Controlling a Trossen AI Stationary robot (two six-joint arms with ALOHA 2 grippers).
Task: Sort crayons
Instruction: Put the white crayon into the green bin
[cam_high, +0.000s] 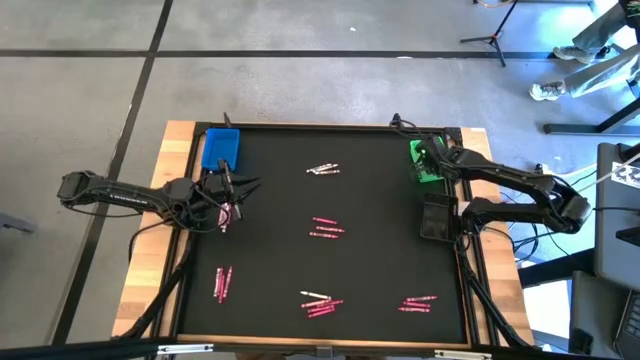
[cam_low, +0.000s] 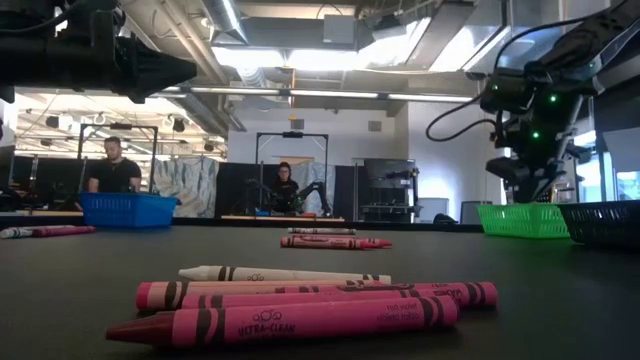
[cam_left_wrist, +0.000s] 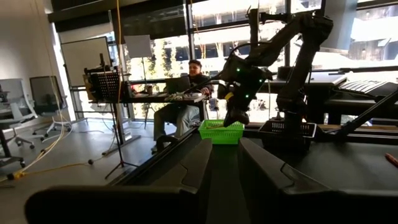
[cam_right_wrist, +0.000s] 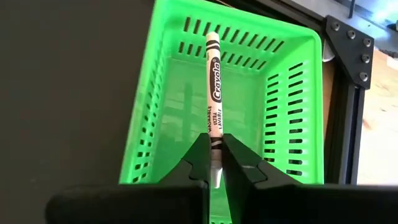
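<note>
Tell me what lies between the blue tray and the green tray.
High view: only a small crayon cluster lies between the blue tray and green tray; the rest is bare black mat.

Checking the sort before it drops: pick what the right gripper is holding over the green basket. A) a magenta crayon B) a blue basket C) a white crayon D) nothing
C: in the right wrist view, the right gripper is shut on a white crayon labelled Crayola, pointing out over the inside of the green basket.
</note>
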